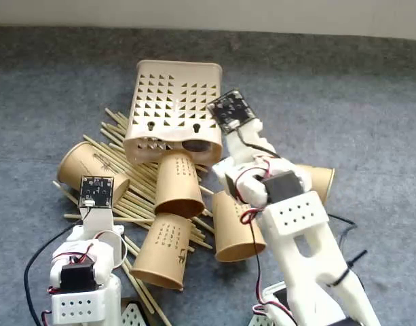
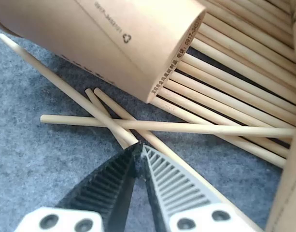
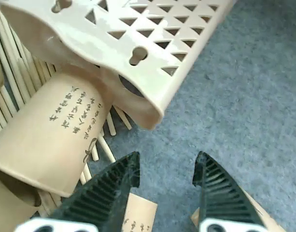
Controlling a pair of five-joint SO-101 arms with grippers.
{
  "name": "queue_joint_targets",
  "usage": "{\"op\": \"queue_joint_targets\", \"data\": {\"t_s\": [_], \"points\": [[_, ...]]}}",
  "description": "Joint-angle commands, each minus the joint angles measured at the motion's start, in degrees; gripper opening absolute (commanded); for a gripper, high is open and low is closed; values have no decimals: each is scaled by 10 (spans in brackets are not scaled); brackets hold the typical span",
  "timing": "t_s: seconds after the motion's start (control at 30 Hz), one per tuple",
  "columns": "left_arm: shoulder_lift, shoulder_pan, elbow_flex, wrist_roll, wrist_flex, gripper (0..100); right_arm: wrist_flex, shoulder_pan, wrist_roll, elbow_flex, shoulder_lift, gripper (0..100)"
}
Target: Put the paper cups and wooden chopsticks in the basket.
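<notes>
The perforated beige basket (image 1: pixel 172 109) lies tipped over on a heap of wooden chopsticks (image 1: pixel 136 197). Several paper cups lie around it: one (image 1: pixel 177 183) at its mouth, one at the left (image 1: pixel 82 166), two in front (image 1: pixel 163 251) (image 1: pixel 235 227), and one (image 1: pixel 319 180) behind the right arm (image 1: pixel 296 214). My left gripper (image 2: pixel 138 149) is shut, its tips empty at the end of a chopstick (image 2: pixel 65 87) beside a cup (image 2: pixel 128 38). Hovering over carpet, my right gripper (image 3: pixel 167 166) is open just off the basket's rim (image 3: pixel 143 108), next to a cup (image 3: pixel 51 140).
Everything rests on grey carpet (image 1: pixel 370 102), with free room to the right of and behind the basket. A pale wall edge (image 1: pixel 262 17) runs along the back. Cables (image 1: pixel 343 261) trail from the right arm's base.
</notes>
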Motion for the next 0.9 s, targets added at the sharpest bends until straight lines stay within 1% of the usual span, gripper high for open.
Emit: {"op": "queue_joint_targets", "data": {"t_s": [0.0,0.33,0.63,0.7,0.77,0.83,0.87], "points": [[-4,0,11,4,4,7,-52,-17,4,-28,36,191],[-4,0,11,4,4,7,-180,-13,4,-28,153,191],[-4,0,11,4,4,7,-285,40,2,-28,225,187],[-4,0,11,4,4,7,-288,40,-16,-29,228,146],[-4,0,11,4,4,7,-290,40,-47,-30,226,75],[-4,0,11,4,4,7,-290,40,-63,-32,221,11],[-4,0,11,4,4,7,-290,41,-69,-32,217,1]]}}
